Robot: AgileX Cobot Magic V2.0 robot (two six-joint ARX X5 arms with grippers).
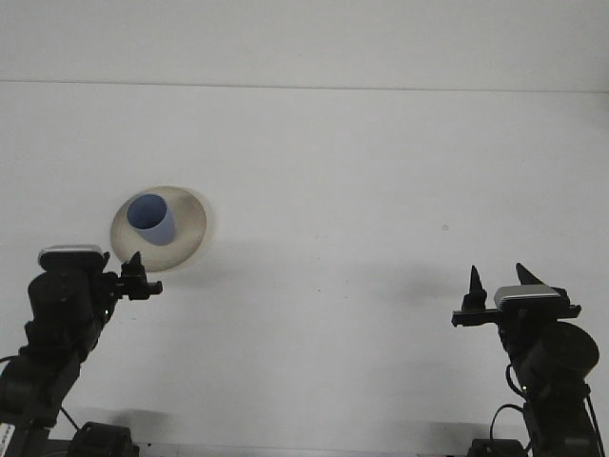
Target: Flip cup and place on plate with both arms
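Blue cup [152, 218] stands upright on the beige plate [190, 225]; left tool [138, 283] open, right tool [501, 282] spread, empty.

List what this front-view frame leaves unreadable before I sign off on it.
- Left hand: fingertips show apart, with a gap between them; exact width unclear at this angle.
- Cup: opening faces the camera; its base and seating on the plate are hidden behind its own wall.
- Both arm bases: cut off by the bottom edge.
- Small speck on the table: too small to identify.
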